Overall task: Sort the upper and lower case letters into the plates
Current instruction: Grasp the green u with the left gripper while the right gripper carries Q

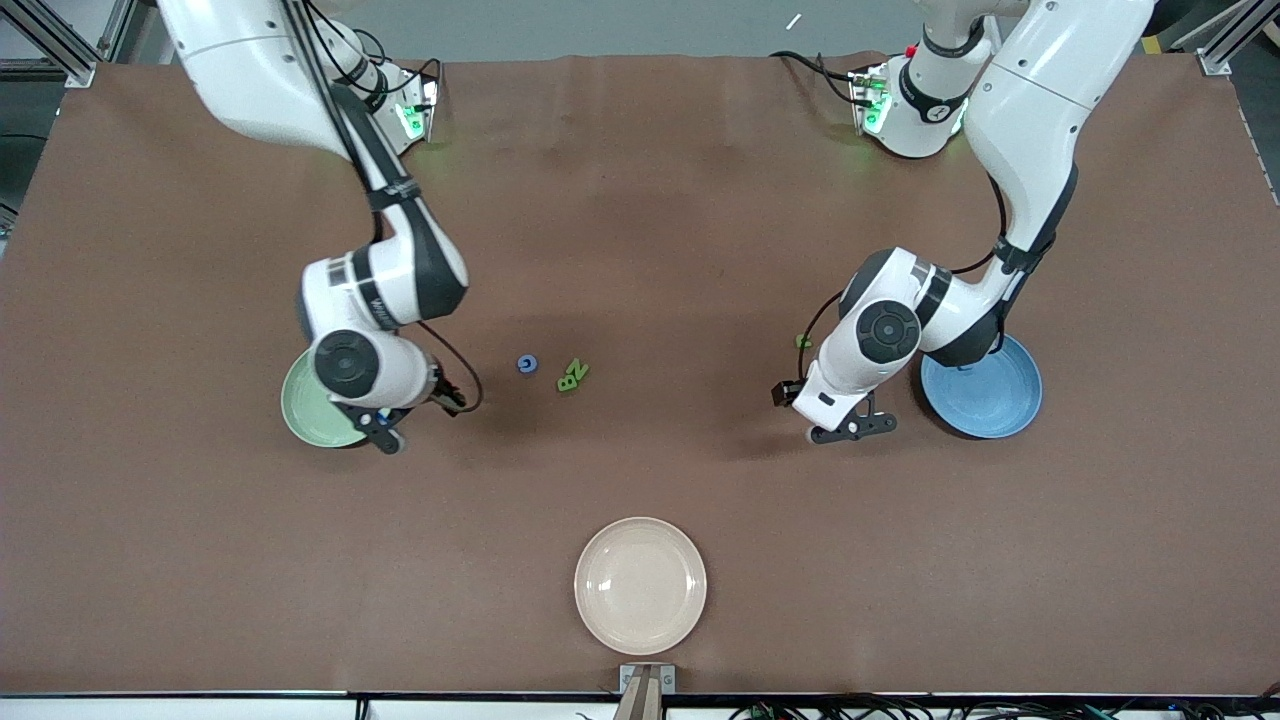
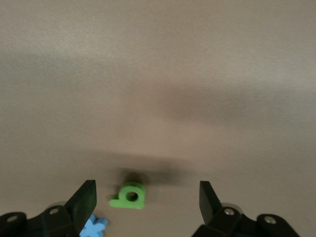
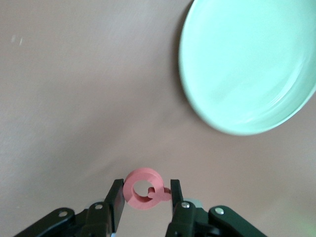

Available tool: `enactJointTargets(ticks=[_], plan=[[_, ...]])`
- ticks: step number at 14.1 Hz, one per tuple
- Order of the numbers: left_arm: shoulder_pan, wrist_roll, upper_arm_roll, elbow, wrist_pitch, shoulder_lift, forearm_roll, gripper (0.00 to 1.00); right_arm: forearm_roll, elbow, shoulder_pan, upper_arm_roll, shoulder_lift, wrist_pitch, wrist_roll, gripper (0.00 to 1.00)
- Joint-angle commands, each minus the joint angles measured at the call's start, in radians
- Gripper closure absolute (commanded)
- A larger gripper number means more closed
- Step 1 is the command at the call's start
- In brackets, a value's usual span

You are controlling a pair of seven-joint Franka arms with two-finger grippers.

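So not much has been sorted yet, as far as can be seen. The right gripper [image 3: 144, 193] is closed on a pinkish red letter [image 3: 143, 189], looks like a Q, and is held low beside the mint green plate [image 1: 305, 412] at the right arm's end of the worktop [image 1: 640, 480]. In the right wrist view that plate [image 3: 247, 64] is seen with nothing in the part that shows. The left gripper [image 2: 148, 195] is spread wide with nothing in it, hanging over a small green letter [image 2: 129, 196] that lies on the worktop roughly between the fingertips, with a light blue piece [image 2: 94, 227] just beside it. In the front view that gripper [image 1: 850, 428] is found right next to the blue plate [image 1: 990, 395]; a small blue piece shows on that plate by the arm, but a good chunk is covered by the arm, so the rest can't be called for sure. Out in the middle, a blue round letter [image 1: 527, 364] and a pair of touching green letters [image 1: 572, 375] are left lying loose, and another green bit [image 1: 803, 342] is spotted near the left arm's wrist. A cream-white plate [image 1: 640, 585] sits nearest the front camera, unused. So the bulk of the job is probably left: one letter in hand, the rest to be picked and dropped.
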Motion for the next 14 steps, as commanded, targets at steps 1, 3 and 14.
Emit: enactJointTargets(ticks=[1, 3, 14], plan=[[0.003, -0.014, 0.002, -0.023, -0.008, -0.003, 0.035, 0.14, -0.013, -0.049, -0.128, 0.015, -0.054, -0.037, -0.181, 1.0], [0.007, -0.014, 0.002, -0.033, -0.008, -0.003, 0.035, 0.16, -0.013, -0.08, -0.193, 0.015, -0.06, -0.026, -0.291, 1.0], [0.002, -0.054, 0.002, -0.066, -0.008, -0.003, 0.035, 0.39, -0.01, -0.332, -0.268, 0.018, -0.059, 0.323, -0.384, 0.99]])
